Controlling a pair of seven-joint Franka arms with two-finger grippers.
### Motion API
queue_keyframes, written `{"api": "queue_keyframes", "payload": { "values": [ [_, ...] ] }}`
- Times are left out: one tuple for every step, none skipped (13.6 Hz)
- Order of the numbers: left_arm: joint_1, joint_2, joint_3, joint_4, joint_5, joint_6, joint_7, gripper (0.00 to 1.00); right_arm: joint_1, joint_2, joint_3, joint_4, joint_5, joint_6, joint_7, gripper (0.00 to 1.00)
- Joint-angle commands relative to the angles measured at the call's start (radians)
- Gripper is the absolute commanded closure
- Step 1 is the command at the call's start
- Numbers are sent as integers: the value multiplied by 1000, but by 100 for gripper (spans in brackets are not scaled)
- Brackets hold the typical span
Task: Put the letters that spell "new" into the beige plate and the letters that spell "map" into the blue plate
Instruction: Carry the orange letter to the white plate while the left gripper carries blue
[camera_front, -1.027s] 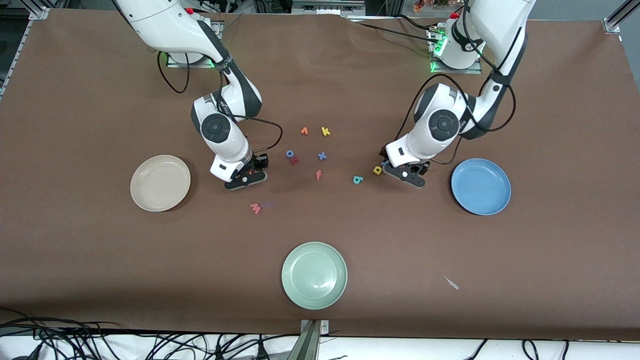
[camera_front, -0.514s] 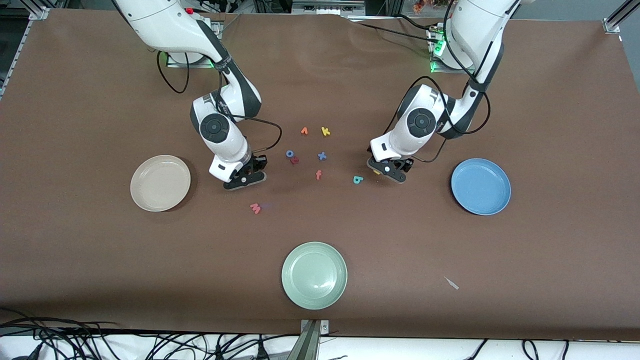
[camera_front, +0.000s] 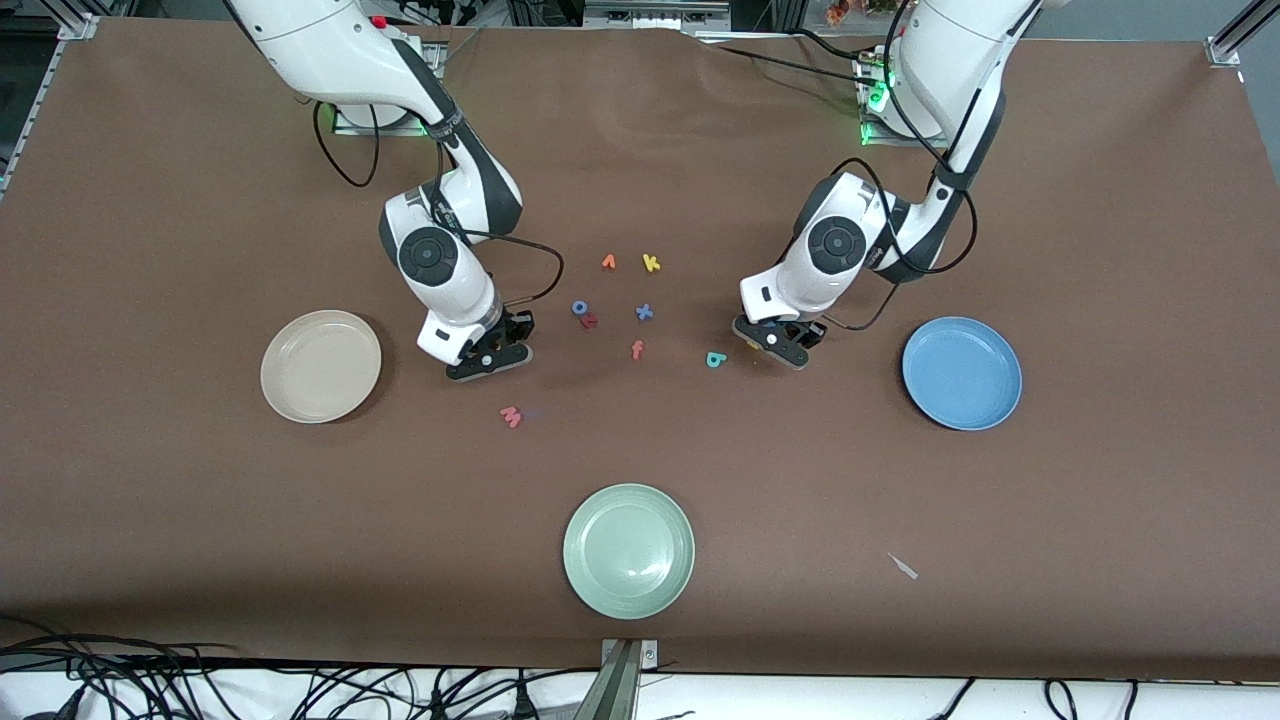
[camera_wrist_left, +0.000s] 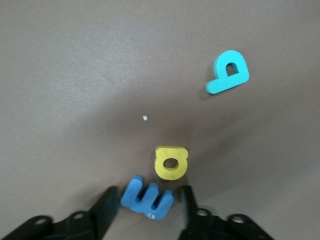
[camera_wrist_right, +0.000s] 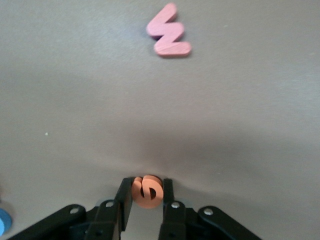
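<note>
Right gripper (camera_wrist_right: 145, 200) pinches the round foam orange e (camera_wrist_right: 146, 191) — left gripper (camera_wrist_left: 147, 205) straddles the blue m (camera_wrist_left: 148, 198), grip unclear.

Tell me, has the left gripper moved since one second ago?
Yes. The left gripper has moved away from the blue plate toward the teal letter.

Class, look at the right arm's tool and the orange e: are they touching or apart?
Touching. The right wrist view shows the right tool with both fingers pressed against the sides of the orange e, no gap visible.
</note>
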Motion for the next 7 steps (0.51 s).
{"api": "queue_keyframes", "payload": {
  "values": [
    [-10,3,7,-1,17,10,6,68,-11,-75,-43,24,18,-141,-13,83],
    [-10,0,9,-1,17,8,8,79,-9,-91,-64,32,16,-187,-18,83],
    [-7,-4,10,-1,17,5,8,80,-11,-102,-90,32,16,-215,-22,83],
    [-1,-24,12,-2,17,-4,6,81,-9,-112,-110,26,18,-226,-31,83],
    [25,-58,13,-2,17,-33,9,81,-9,-118,-138,26,18,-254,-45,83],
    [77,-104,13,-2,17,-92,15,81,-9,-120,-167,26,18,-284,-62,83],
    [131,-147,13,-4,17,-151,23,81,-9,-120,-197,26,16,-306,-83,83]
  ]
}}
